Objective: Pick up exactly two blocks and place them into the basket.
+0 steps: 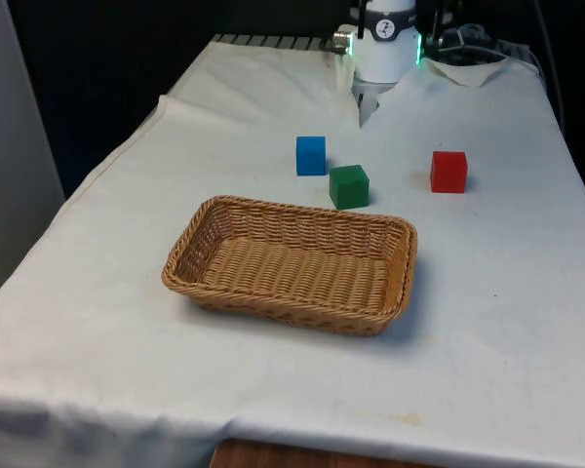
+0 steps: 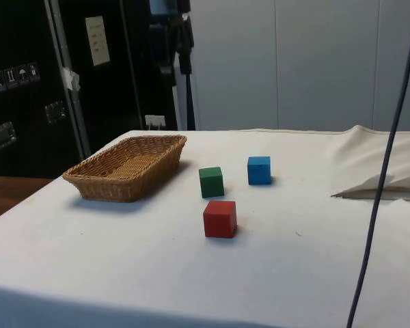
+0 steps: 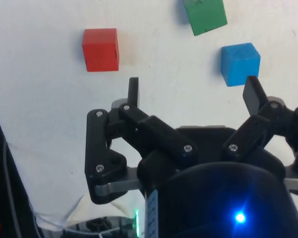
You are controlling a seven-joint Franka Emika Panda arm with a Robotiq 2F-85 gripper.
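You're in a robotics lab, not a home. The bench (image 1: pixel 526 322) is draped in a plain white cloth (image 2: pixel 123 273) with black curtains (image 1: pixel 127 58) behind it. From the side you get dark equipment cabinets (image 2: pixel 27 89) carrying handling-symbol stickers (image 2: pixel 14 74) and a taped paper notice (image 2: pixel 97 39), grey partition panels (image 2: pixel 294 61), and a loose cable (image 2: pixel 386 171) hanging across the shot. The white robot base (image 1: pixel 384 44) sits at the bench's far end with cables (image 1: pixel 468 39) bundled beside it.
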